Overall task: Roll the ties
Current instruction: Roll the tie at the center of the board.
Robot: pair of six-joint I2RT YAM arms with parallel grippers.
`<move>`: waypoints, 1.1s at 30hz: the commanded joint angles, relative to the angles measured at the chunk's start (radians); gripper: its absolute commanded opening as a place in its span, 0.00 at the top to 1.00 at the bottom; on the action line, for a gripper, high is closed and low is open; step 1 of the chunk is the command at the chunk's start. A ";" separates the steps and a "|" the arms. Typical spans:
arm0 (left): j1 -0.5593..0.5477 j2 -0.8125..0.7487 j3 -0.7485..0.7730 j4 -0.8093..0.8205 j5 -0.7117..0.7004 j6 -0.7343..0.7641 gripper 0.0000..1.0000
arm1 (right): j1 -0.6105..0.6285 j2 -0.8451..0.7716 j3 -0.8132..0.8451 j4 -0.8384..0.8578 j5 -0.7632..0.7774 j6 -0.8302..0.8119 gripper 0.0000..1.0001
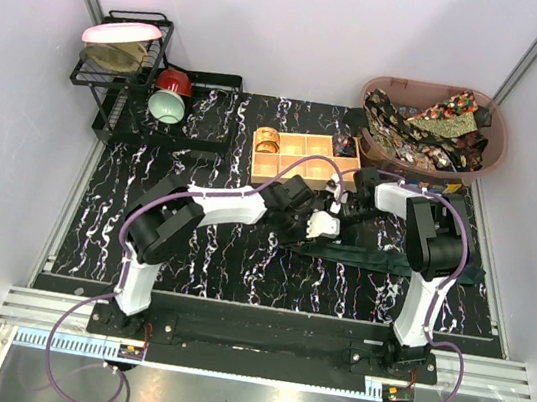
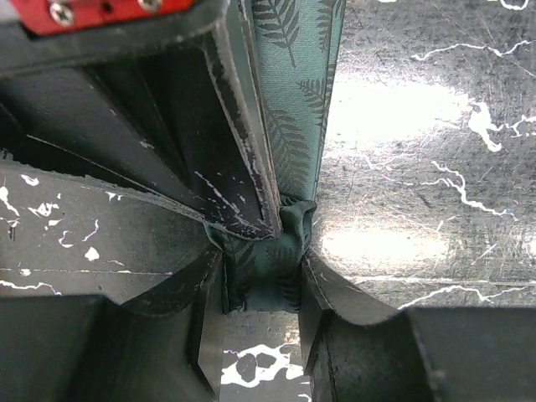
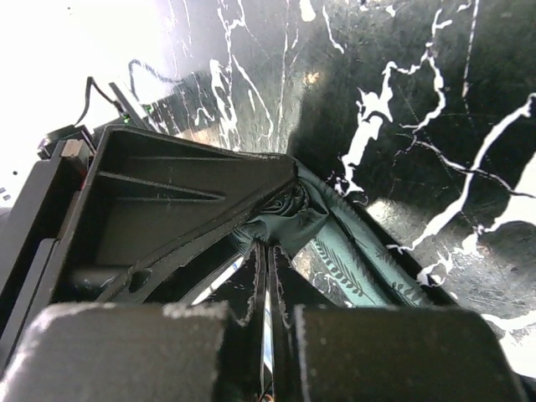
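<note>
1. Clamping a bunched fold of the dark green fern-printed fabric necktie (image 2: 293, 126), the left claw (image 2: 264, 293) had one finger pressed on either side of the cloth, low over the black white-veined marble-look counter (image 1: 240, 257).
2. The right claw (image 3: 268, 255) had its fingers together, with the tips against the same crumpled bunch. Whether any cloth was pinched between them could not be told.
3. From the bunch, the rest of the necktie ran flat along the counter toward the right arm's side.
4. The two claws met near the middle of the counter, just in front of the tan wooden box with square compartments (image 1: 265, 168).
5. The dark gold-and-red patterned neckties (image 1: 432, 124) lay heaped in the pink oval plastic basket (image 1: 493, 154) at the far right corner, well apart from both claws.
</note>
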 commanded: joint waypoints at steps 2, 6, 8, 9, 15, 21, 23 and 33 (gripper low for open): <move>-0.004 0.051 -0.005 -0.066 -0.067 -0.010 0.60 | -0.002 0.024 -0.007 -0.021 0.106 -0.031 1.00; 0.011 0.012 -0.014 -0.031 -0.040 -0.053 0.44 | -0.018 0.027 -0.016 -0.021 0.192 -0.028 1.00; 0.033 -0.030 -0.018 -0.001 0.011 -0.068 0.35 | -0.027 0.036 -0.022 -0.021 0.212 -0.031 1.00; 0.044 -0.045 -0.014 0.009 0.027 -0.098 0.31 | -0.027 0.038 -0.024 -0.023 0.234 -0.029 1.00; 0.102 -0.223 -0.066 0.193 0.112 -0.223 0.01 | -0.028 0.047 -0.024 -0.020 0.286 -0.020 1.00; 0.114 -0.468 -0.317 0.550 0.019 -0.280 0.01 | -0.025 0.047 -0.016 -0.018 0.284 -0.034 1.00; 0.117 -0.557 -0.416 0.694 0.023 -0.252 0.01 | -0.019 0.038 -0.018 -0.018 0.287 -0.046 1.00; 0.202 -0.455 -0.482 0.752 0.359 -0.349 0.01 | 0.031 0.110 0.040 -0.013 0.246 -0.077 1.00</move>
